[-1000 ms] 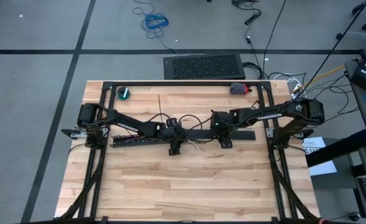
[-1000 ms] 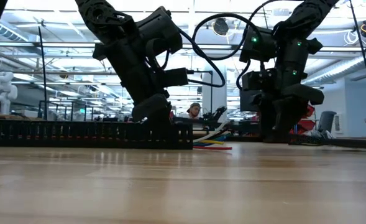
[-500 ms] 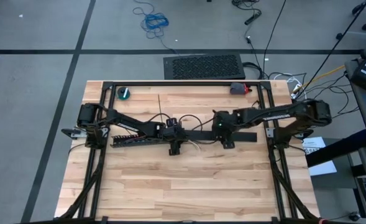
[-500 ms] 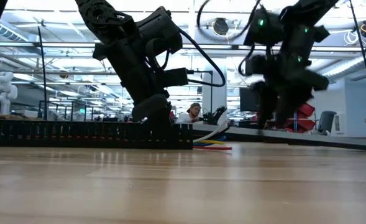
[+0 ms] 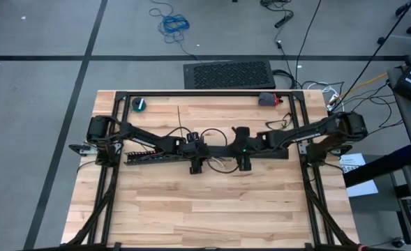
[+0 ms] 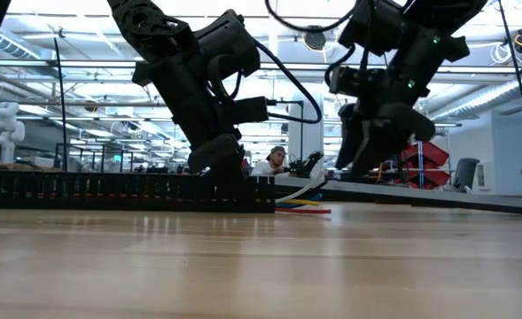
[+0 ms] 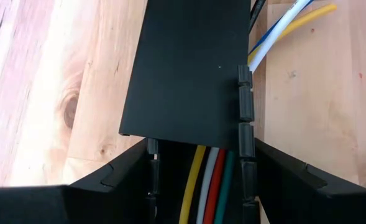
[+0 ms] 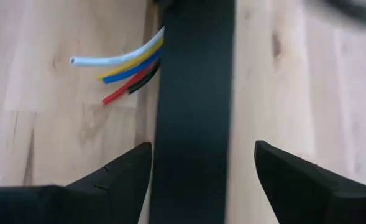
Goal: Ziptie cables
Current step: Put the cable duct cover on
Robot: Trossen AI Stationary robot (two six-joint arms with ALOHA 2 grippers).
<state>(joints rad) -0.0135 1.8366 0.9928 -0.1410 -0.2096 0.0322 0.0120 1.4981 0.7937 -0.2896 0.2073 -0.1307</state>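
Note:
A black slotted duct lies along the table's middle. The cables run inside it, and their loose ends fan out onto the wood by its right end. A flat black cover strip runs on to the right from there and overlaps the duct's top. My left gripper is down at the duct's right end, closed on the duct. My right gripper hangs open above the strip, a finger on each side, clear of it. My left gripper clasps the duct's two slotted side walls between its fingers, just short of the cover strip's end. The fingers slant down from above and lie across the duct. The duct rests flat on the table with the wires between the walls.
A small green-and-blue roll and a grey-and-red object sit near the far edge. A thin dark strip lies beyond my left arm. Black frame rails border the table. Bare wood fills the near half.
My right gripper has swung toward the table's left along the cover strip, closer to my left gripper. It has risen a little and tipped. The duct and the wires lie as before; the strip has shifted slightly.

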